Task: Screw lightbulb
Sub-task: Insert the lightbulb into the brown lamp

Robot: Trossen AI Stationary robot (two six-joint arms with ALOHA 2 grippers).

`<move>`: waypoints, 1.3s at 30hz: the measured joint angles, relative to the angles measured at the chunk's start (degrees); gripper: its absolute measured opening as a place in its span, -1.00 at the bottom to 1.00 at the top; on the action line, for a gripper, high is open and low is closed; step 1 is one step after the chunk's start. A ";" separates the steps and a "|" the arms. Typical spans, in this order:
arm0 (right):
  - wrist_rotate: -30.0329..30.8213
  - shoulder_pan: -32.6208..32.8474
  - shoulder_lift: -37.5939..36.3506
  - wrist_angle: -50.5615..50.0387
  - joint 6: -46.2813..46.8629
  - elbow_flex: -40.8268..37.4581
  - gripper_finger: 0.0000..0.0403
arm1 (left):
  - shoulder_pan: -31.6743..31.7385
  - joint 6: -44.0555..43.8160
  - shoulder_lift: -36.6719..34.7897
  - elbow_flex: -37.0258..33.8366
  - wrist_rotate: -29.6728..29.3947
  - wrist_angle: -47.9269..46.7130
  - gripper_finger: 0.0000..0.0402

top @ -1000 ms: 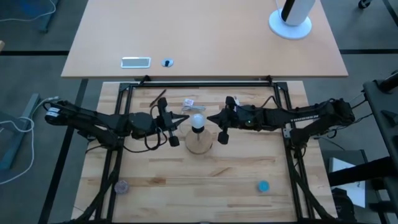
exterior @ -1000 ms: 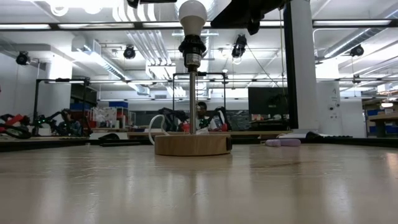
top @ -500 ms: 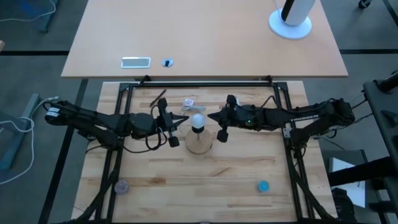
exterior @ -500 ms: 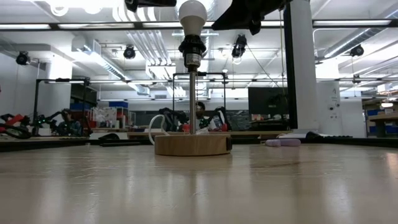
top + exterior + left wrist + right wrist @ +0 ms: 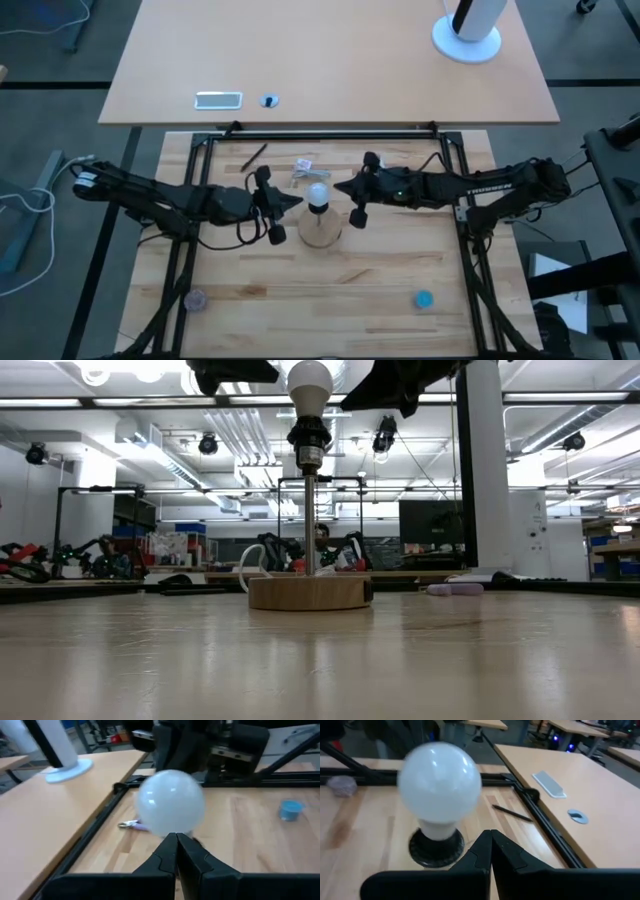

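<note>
The lightbulb (image 5: 318, 194) stands upright with its base in the black socket (image 5: 309, 435). The socket tops a thin rod rising from the round wooden disc (image 5: 320, 232). My left gripper (image 5: 297, 200) is shut, level, with its tip close to the bulb's left side. In the left wrist view the fingertips (image 5: 176, 836) reach the lower edge of the lightbulb (image 5: 171, 802). My right gripper (image 5: 337, 189) is shut, level, just right of the bulb. The right wrist view shows a gap between the tip (image 5: 490, 834) and the lightbulb (image 5: 440, 782). My left gripper's shut fingertips (image 5: 169, 840) come level from the table's left, right at the bulb's side (image 5: 165, 831). I cannot tell whether they touch it.
A bundled pale cord (image 5: 305, 168) and a black pen (image 5: 253, 157) lie just beyond the disc. A purple cap (image 5: 195, 298) and a blue cap (image 5: 422, 298) lie near the front edge. Black frame rails (image 5: 320, 133) border the work board, with a second table (image 5: 330, 60) behind.
My left gripper has rolled about its own axis and sunk a little beside the bulb, staying shut. The bulb, the stand and my right gripper have kept still.
</note>
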 joint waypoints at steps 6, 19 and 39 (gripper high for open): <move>-5.43 0.04 -0.02 4.54 -0.92 -0.01 -1.00 | -0.35 0.00 0.97 0.07 0.42 2.48 -1.00; -7.14 1.74 0.11 4.03 -1.16 -0.04 -1.00 | 0.58 3.33 3.74 0.11 -3.61 6.72 -1.00; -1.19 2.89 -1.25 -5.63 4.04 -0.04 -1.00 | 0.57 6.45 3.21 -0.04 -4.87 7.30 -1.00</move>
